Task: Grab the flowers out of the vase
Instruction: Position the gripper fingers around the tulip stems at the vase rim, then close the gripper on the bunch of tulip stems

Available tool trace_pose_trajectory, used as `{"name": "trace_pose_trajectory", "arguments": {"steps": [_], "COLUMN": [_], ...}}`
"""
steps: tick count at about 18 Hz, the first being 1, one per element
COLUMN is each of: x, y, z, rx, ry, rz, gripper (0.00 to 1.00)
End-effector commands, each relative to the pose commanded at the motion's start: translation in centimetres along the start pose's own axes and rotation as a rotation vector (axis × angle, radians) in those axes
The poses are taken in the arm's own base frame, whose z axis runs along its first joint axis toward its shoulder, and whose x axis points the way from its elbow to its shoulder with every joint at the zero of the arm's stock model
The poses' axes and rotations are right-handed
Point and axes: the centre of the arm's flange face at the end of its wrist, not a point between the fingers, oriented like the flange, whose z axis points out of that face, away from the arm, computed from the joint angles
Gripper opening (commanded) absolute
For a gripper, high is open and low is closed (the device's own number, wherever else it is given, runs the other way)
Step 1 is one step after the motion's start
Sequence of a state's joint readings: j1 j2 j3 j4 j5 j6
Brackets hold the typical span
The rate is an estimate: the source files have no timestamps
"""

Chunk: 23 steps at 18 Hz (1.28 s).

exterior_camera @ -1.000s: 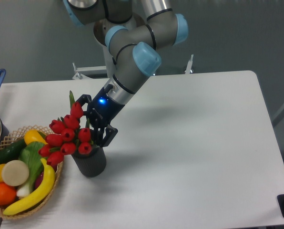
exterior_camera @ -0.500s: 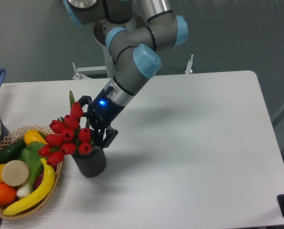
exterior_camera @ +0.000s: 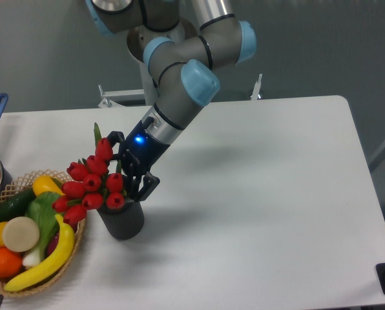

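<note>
Red flowers in the vase look light and soft; grip the stems. Jaws seem spread beside them.

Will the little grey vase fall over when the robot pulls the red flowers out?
It might. The vase is small and taller than it is wide, so it probably tips easily. The flowers lean out to one side over the basket, so a slanted pull could drag the rim along. The gripper sits right by the stems, so a straight upward lift seems safest.
</note>
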<state>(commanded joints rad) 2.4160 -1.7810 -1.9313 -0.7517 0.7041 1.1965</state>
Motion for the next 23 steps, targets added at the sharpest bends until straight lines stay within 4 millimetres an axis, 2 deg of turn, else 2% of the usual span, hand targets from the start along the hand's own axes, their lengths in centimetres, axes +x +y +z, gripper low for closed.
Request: {"name": "trace_pose_trajectory", "arguments": {"steps": [6, 9, 12, 14, 23], "x": [-0.1, -0.1, -0.3, -0.5, -0.5], "y": [-0.1, -0.2, -0.2, -0.1, -0.4], "z": [-0.1, -0.2, -0.5, -0.7, -1.5], "rx": [0.001, 0.002, 0.002, 0.004, 0.009], "ry": [-0.003, -0.005, -0.01, -0.014, -0.027], "rz": [0.001, 0.002, 0.002, -0.003, -0.015], "gripper": [0.52, 0.48, 0.47, 0.43, 0.43]}}
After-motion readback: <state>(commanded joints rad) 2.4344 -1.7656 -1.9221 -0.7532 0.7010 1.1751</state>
